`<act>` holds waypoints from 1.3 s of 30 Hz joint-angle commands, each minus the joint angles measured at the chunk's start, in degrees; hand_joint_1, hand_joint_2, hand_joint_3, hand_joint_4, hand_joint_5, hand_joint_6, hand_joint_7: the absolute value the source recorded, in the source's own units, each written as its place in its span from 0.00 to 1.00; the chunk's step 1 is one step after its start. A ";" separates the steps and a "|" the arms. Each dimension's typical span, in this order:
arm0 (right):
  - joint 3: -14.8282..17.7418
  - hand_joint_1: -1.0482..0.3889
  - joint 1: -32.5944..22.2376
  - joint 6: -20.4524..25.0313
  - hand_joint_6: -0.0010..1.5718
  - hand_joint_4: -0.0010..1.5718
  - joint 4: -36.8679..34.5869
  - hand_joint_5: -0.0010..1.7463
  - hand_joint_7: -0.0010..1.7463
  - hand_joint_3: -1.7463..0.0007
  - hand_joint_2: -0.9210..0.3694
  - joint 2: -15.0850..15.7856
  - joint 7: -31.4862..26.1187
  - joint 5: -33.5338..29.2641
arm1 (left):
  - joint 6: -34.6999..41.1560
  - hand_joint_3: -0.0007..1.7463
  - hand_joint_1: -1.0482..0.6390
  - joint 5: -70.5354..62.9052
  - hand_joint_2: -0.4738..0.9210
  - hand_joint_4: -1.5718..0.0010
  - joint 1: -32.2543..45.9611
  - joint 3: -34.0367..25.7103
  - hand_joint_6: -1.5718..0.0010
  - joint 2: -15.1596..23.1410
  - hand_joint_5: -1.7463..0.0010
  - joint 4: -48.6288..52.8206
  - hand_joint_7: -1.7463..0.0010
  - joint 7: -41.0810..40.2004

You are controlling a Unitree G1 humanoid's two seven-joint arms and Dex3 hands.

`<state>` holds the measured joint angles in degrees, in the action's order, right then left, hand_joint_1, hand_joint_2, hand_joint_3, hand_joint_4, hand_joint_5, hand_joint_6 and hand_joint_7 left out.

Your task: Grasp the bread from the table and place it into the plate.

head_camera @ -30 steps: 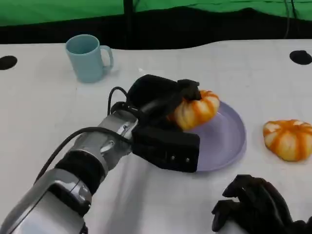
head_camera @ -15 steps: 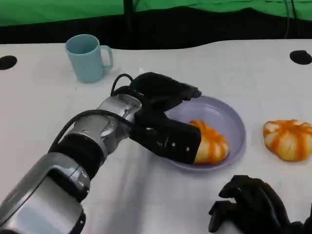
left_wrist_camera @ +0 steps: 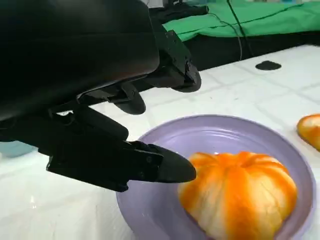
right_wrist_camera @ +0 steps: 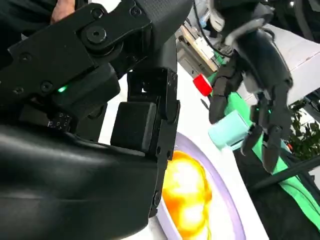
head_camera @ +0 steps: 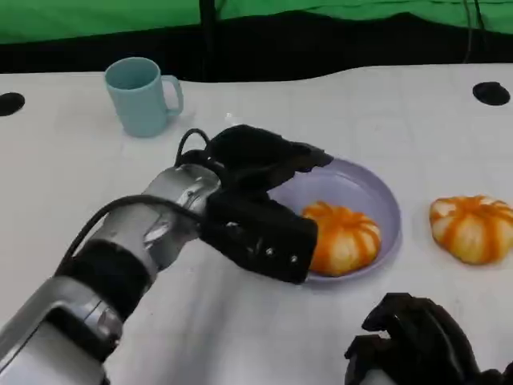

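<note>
Orange-striped round bread bun (head_camera: 341, 237) sits in the lilac plastic plate (head_camera: 377, 200) at 3 o'clock of the left hand (head_camera: 256, 160) — fingers spread, empty; looks soft, light — cup its sides.

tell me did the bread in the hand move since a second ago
Yes. The bread went from the left hand, above the plate's far-left rim, down onto the plate, nearer its front.

Orange-and-cream striped bread (head_camera: 343, 237) on a lilac plate (head_camera: 377, 196); pale blue mug (head_camera: 139, 95), white table (head_camera: 64, 172).
</note>
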<state>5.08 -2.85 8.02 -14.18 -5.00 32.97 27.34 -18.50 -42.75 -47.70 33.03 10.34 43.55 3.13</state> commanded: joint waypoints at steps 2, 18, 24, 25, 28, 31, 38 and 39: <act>0.58 0.00 0.07 0.06 1.00 1.00 0.07 0.42 0.22 1.00 0.15 0.78 -0.23 0.17 | -3.87 0.18 0.28 5.98 1.00 0.68 7.87 -5.56 0.70 3.96 0.73 -8.62 0.97 -1.55; 1.20 0.00 1.08 -0.83 1.00 1.00 -2.03 0.43 0.22 1.00 0.16 0.56 0.56 0.20 | -9.26 0.18 0.30 47.87 1.00 0.61 36.30 -22.73 0.71 1.00 0.00 -28.48 0.15 11.61; 1.48 0.00 1.94 -1.22 1.00 1.00 -3.02 0.43 0.21 1.00 0.16 0.70 1.10 0.20 | -2.94 0.19 0.26 57.05 1.00 0.59 43.69 -25.59 0.71 -1.00 0.00 -36.12 0.04 15.76; 1.61 0.00 2.22 -0.97 1.00 1.00 -3.34 0.43 0.21 1.00 0.16 0.82 1.21 0.35 | -1.71 0.19 0.25 60.09 1.00 0.58 45.18 -26.20 0.70 -1.58 0.00 -36.76 0.03 17.47; 1.85 0.00 2.75 -0.67 1.00 1.00 -4.05 0.42 0.21 1.00 0.16 1.03 1.38 0.41 | 2.22 0.17 0.24 65.24 1.00 0.52 48.12 -27.56 0.66 -2.81 0.00 -37.89 0.00 20.43; 1.94 0.00 2.78 -1.20 1.00 1.00 -4.20 0.42 0.21 1.00 0.16 0.86 1.25 0.04 | 4.41 0.15 0.26 67.64 1.00 0.50 49.61 -28.62 0.64 -3.58 0.00 -38.04 0.00 23.04; 1.93 0.00 2.89 -0.72 1.00 1.00 -3.89 0.43 0.21 1.00 0.17 0.78 0.96 0.05 | 10.46 0.19 0.30 75.46 1.00 0.48 49.58 -32.98 0.66 -5.46 0.00 -33.41 0.00 31.24; 1.92 0.00 2.80 -0.73 1.00 1.00 -3.78 0.43 0.21 1.00 0.17 0.75 0.95 0.06 | 10.89 0.18 0.29 75.81 1.00 0.48 49.44 -33.46 0.66 -5.58 0.00 -32.74 0.00 32.05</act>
<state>6.82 -0.05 7.29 -18.12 -4.79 33.92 27.23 -8.79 31.90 2.03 1.33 4.68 9.18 32.88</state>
